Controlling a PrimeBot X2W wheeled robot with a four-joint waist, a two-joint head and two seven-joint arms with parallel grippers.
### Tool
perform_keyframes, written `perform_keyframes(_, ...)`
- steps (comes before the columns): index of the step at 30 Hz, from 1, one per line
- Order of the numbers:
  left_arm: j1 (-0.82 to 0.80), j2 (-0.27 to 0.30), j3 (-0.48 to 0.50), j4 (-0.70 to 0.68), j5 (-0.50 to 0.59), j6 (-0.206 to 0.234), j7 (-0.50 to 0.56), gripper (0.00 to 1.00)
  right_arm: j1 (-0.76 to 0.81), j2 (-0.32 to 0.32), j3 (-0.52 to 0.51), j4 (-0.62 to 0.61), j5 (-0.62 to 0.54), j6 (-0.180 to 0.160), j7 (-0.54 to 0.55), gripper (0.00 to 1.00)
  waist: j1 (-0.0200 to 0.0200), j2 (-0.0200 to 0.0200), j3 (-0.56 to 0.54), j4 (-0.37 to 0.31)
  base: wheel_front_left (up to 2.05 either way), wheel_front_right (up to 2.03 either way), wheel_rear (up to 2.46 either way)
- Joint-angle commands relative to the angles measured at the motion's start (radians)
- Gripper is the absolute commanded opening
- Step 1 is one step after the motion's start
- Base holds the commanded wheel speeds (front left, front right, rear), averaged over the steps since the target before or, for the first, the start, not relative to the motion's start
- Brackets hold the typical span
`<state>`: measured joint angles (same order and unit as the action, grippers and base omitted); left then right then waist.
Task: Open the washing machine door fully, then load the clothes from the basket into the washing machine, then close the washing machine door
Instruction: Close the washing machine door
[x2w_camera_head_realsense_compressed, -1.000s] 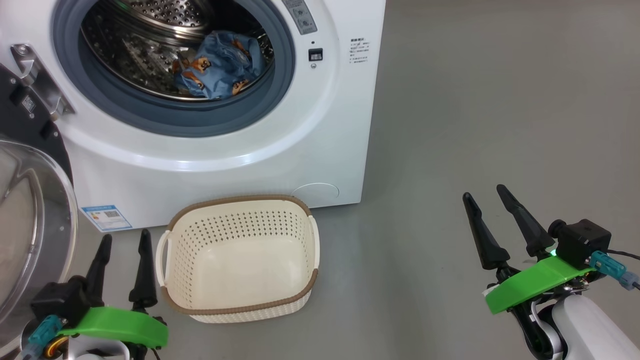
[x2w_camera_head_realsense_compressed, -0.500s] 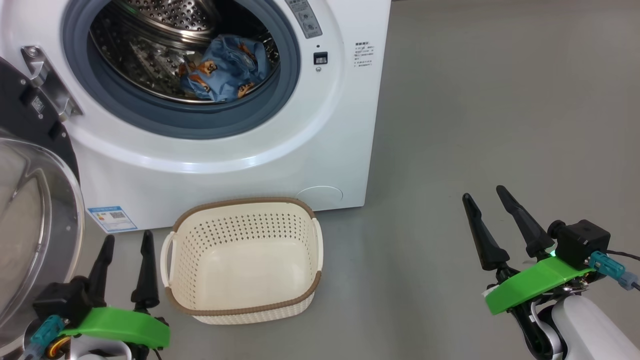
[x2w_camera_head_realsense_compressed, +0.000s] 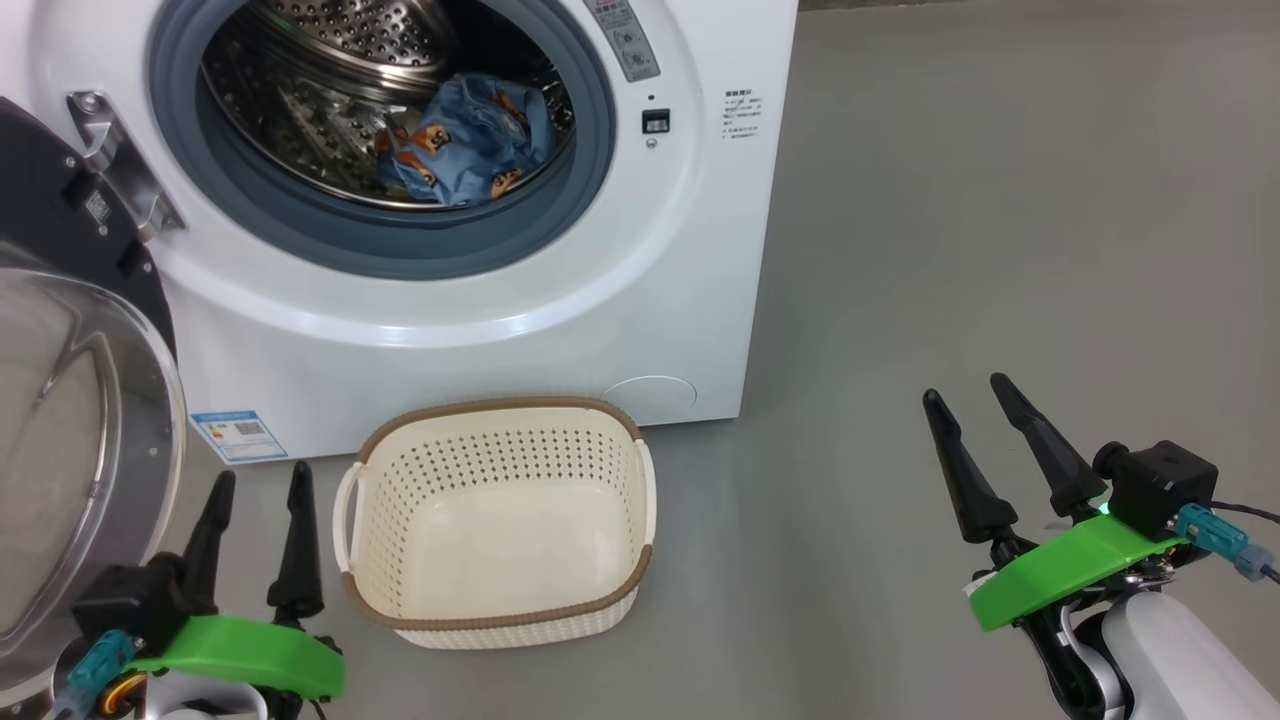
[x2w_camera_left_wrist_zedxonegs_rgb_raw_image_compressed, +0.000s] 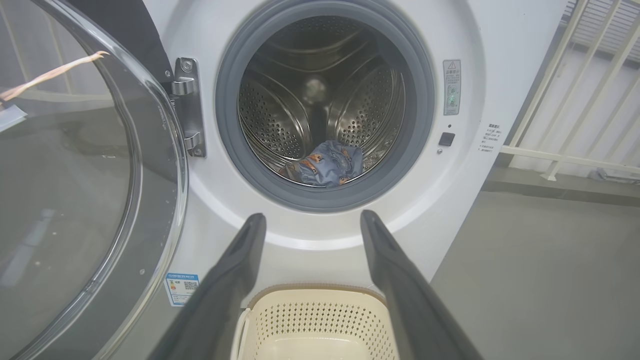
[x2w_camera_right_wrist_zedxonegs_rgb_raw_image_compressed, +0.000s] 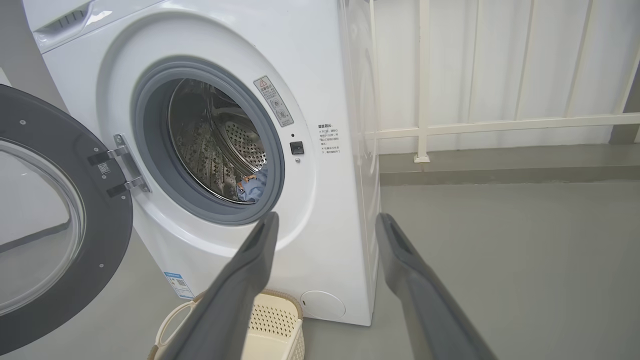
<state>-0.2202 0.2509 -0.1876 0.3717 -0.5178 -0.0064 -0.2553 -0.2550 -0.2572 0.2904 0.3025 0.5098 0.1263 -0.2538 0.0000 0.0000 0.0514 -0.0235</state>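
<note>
With the clothes (x2w_camera_head_realsense_compressed: 465, 140) in the washing machine (x2w_camera_head_realsense_compressed: 600, 300) drum (x2w_camera_head_realsense_compressed: 300, 130) at upper centre and the basket (x2w_camera_head_realsense_compressed: 500, 405) empty below, the washing machine door (x2w_camera_head_realsense_compressed: 80, 420) stands open at the left edge, just beside the left gripper (x2w_camera_head_realsense_compressed: 262, 478) and well apart from the right gripper (x2w_camera_head_realsense_compressed: 966, 392), both with fingers spread and empty.

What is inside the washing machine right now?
Inside the washing machine, the clothes, blue with little bears, lie bunched at the bottom of the shiny steel drum. Anything under that bundle is covered, so I cannot tell.

Free drum mouth (x2w_camera_head_realsense_compressed: 300, 130); open door (x2w_camera_head_realsense_compressed: 90, 430) at left, basket (x2w_camera_head_realsense_compressed: 500, 455) below
</note>
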Motion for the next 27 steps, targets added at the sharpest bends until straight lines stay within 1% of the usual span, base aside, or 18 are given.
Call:
perform_keyframes(1,-0.025,0.033,0.032,-0.016,-0.002,0.012,-0.006,1.00,0.004,-0.012,0.018,-0.019,0.018,0.004,-0.008,1.00,0.0000,0.0000,0.000,0.004,0.00,0.00,0.00)
perform_keyframes(12,-0.029,0.037,0.025,-0.013,0.009,0.033,-0.006,1.00,0.008,-0.007,0.014,-0.019,0.017,0.004,-0.008,1.00,0.0000,0.0000,0.002,0.051,0.00,0.00,0.00)
perform_keyframes(22,-0.025,0.042,0.024,-0.013,0.020,0.063,-0.006,1.00,0.008,-0.002,0.015,-0.016,0.022,0.004,-0.008,1.00,0.0000,0.0000,-0.006,0.148,0.00,0.00,0.00)
perform_keyframes(27,-0.022,0.040,0.019,-0.014,0.021,0.071,-0.006,1.00,0.010,-0.002,0.019,-0.012,0.026,0.004,-0.008,1.00,0.0000,0.0000,-0.020,0.206,0.00,0.00,0.00)
